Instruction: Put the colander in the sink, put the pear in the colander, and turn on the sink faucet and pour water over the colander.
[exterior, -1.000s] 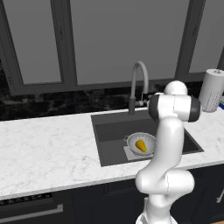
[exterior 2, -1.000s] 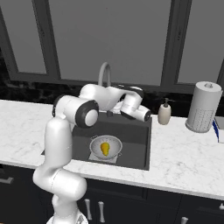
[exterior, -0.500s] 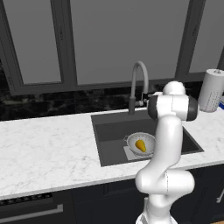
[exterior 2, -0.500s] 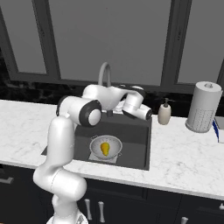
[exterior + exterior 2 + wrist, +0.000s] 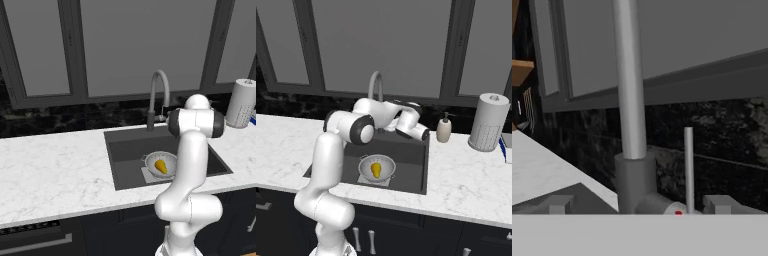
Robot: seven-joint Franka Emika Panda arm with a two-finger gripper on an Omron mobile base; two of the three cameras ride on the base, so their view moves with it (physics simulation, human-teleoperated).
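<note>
Faucet lever between wide-open jaws, nothing held

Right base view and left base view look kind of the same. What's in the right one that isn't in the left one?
Right base view's extra: the cream soap dispenser on the counter by the sink. Left base view's extra: the dark base of the sink faucet. Both share the pear sitting in the colander down in the sink, the faucet's tall curve, and the paper towel roll.

Base cams flank sink; hand cam seemingly near faucet
</note>
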